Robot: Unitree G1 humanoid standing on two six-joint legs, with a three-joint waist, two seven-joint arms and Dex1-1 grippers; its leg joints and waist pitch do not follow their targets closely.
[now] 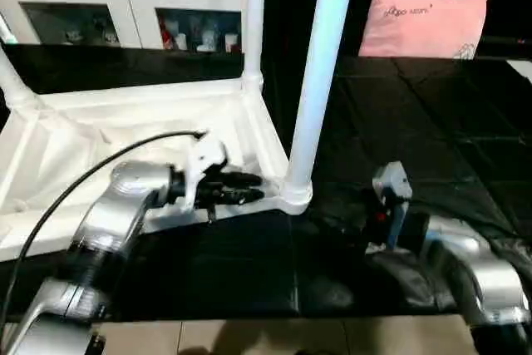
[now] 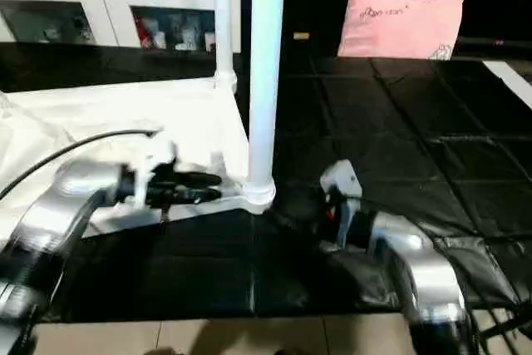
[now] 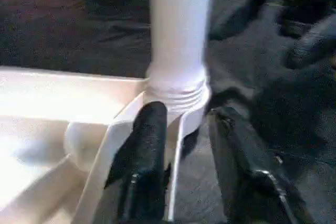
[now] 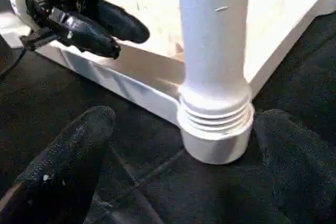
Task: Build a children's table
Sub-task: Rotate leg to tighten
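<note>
The children's table lies upside down on a black mat, its white tabletop (image 1: 125, 122) ribbed side up. One white leg (image 1: 320, 64) stands in the near right corner socket (image 1: 295, 193), another leg (image 1: 253, 14) in the far right corner, and a further leg (image 1: 12, 81) at the left. My left gripper (image 3: 186, 114) is open and hovers over the tabletop's rim beside the near socket. My right gripper (image 4: 184, 124) is open wide, its fingers (image 4: 79, 145) on either side of that socket without touching it.
A white cabinet (image 1: 125, 6) with glass doors stands behind the mat. A pink pillow (image 1: 424, 22) lies at the back right. A black cable (image 1: 91, 176) loops over my left forearm. The mat's front edge meets a light floor (image 1: 249, 334).
</note>
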